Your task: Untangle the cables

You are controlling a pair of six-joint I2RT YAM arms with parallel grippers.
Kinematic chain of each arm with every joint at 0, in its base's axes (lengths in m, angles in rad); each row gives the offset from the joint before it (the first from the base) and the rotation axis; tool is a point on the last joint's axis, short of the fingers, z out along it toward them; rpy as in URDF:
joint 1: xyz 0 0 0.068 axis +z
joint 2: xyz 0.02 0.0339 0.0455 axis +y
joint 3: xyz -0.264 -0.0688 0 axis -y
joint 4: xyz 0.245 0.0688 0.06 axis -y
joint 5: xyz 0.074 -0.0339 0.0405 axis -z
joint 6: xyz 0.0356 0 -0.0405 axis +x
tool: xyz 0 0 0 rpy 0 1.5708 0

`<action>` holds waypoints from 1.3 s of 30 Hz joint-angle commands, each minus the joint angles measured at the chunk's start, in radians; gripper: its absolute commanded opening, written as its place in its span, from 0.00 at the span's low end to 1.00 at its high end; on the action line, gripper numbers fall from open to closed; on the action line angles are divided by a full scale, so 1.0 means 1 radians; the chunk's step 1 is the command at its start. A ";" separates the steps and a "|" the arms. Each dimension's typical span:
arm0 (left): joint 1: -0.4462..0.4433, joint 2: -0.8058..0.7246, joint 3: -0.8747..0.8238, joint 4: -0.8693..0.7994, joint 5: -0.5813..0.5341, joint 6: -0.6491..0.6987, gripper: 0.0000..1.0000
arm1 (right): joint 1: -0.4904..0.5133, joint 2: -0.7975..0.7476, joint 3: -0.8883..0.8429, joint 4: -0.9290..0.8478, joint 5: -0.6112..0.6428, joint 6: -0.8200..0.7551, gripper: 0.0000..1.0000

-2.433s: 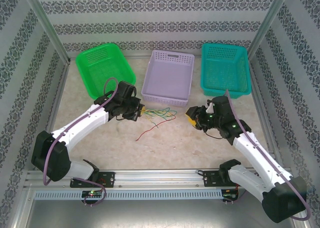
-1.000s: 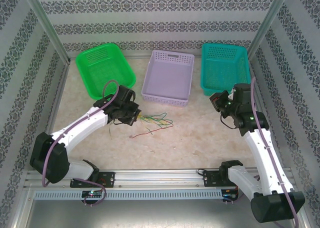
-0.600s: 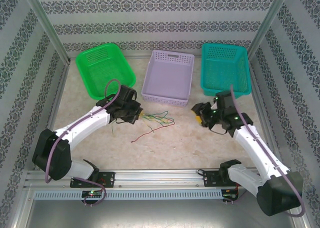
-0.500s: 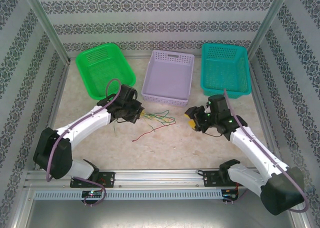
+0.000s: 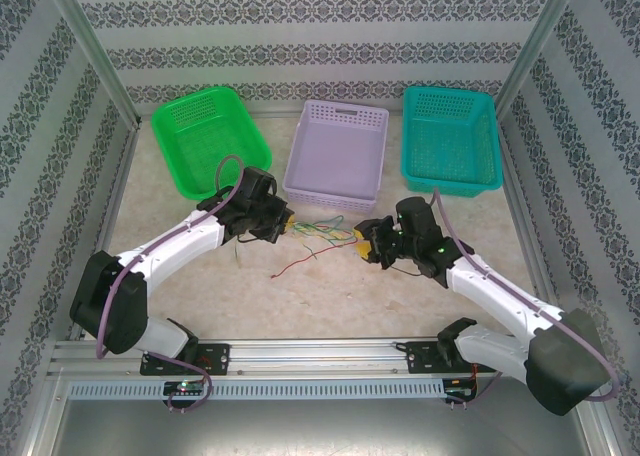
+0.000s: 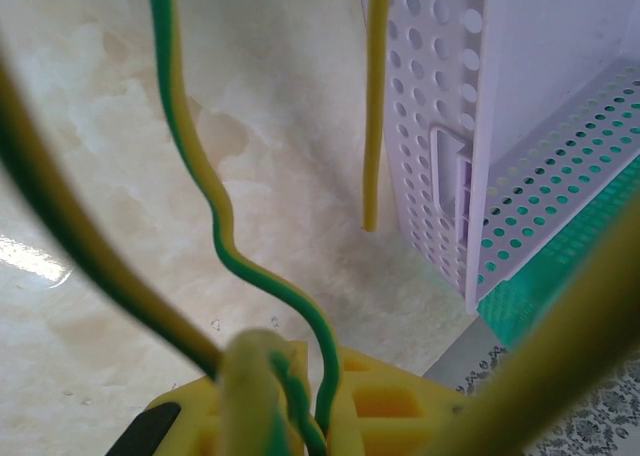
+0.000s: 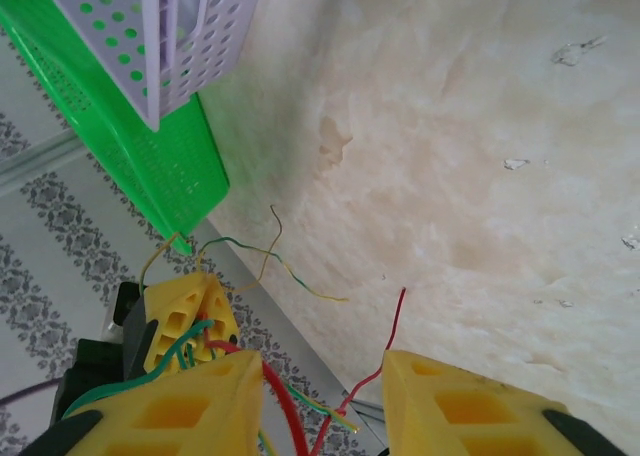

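The cables [image 5: 316, 233], thin, limp and light, are bunched above the desk [image 5: 330, 298] before the purple basket [image 5: 338, 156], clenched in the left gripper [image 5: 284, 226], while a red strand [image 5: 300, 265], judged best taken near the tangle, is straddled by the released right gripper [image 5: 362, 246].

The right end effector [image 5: 363, 244] has swung leftward across the top view. A second ago it sat at the right of the frame, beside the teal basket [image 5: 450, 136]. It is now near the centre, at the right end of the cables [image 5: 318, 231]. In the right wrist view, the red cable [image 7: 390, 336] now runs between its spread yellow fingers [image 7: 460, 406].
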 commanded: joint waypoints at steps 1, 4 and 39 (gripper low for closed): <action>0.010 -0.008 0.025 0.052 0.017 -0.032 0.00 | 0.004 -0.040 -0.029 0.033 0.043 0.057 0.39; 0.008 0.002 0.032 0.064 0.034 -0.036 0.00 | 0.005 -0.023 -0.054 0.127 0.052 0.100 0.37; 0.027 0.086 0.028 -0.081 0.010 0.071 0.34 | 0.012 0.036 0.090 0.047 0.152 -0.050 0.00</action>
